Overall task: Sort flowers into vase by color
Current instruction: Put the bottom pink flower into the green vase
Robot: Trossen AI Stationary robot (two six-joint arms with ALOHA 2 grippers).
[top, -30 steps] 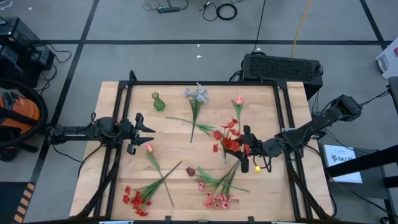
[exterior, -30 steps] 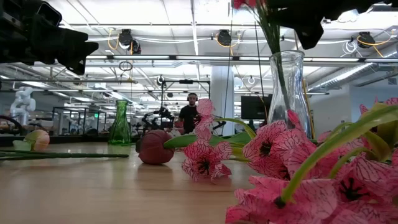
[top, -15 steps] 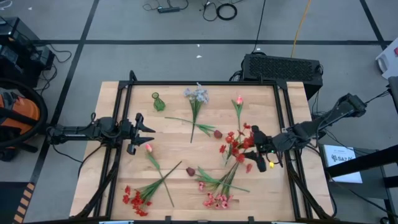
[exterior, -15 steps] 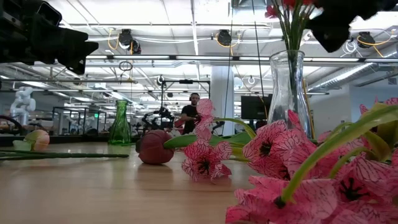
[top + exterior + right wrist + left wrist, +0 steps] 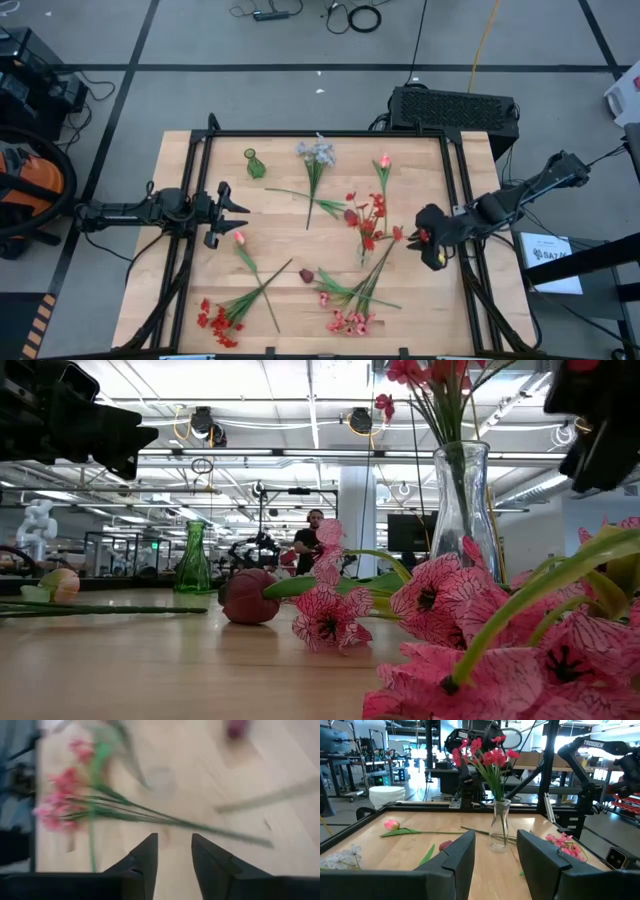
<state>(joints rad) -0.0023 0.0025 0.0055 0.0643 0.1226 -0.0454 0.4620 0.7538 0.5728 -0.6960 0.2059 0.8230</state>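
Observation:
A red spray (image 5: 365, 215) stands with its stems in the clear glass vase (image 5: 499, 827), also seen in the low view (image 5: 463, 500). My right gripper (image 5: 422, 238) hovers open just right of it, touching nothing; its wrist view (image 5: 174, 840) looks down on the pink spray (image 5: 60, 805). At the left edge, my left gripper (image 5: 238, 208) waits open and level. Flat on the wood lie a pale blue-white spray (image 5: 317, 155), two pink tulips (image 5: 384, 162) (image 5: 239, 237), a second red spray (image 5: 217, 320), the pink spray (image 5: 345, 320) and maroon buds (image 5: 306, 275).
A small green vase (image 5: 254, 163) stands at the far left of the table, holding nothing. A black frame (image 5: 330, 134) runs round the tabletop. Bare wood lies between the left gripper and the clear vase. A person (image 5: 312, 540) stands in the room beyond.
My right gripper has let go of the red spray and drawn back toward the table's right edge, tipping downward. The spray has sunk deeper into the clear vase and now stands there on its own, its blooms spread above the rim.

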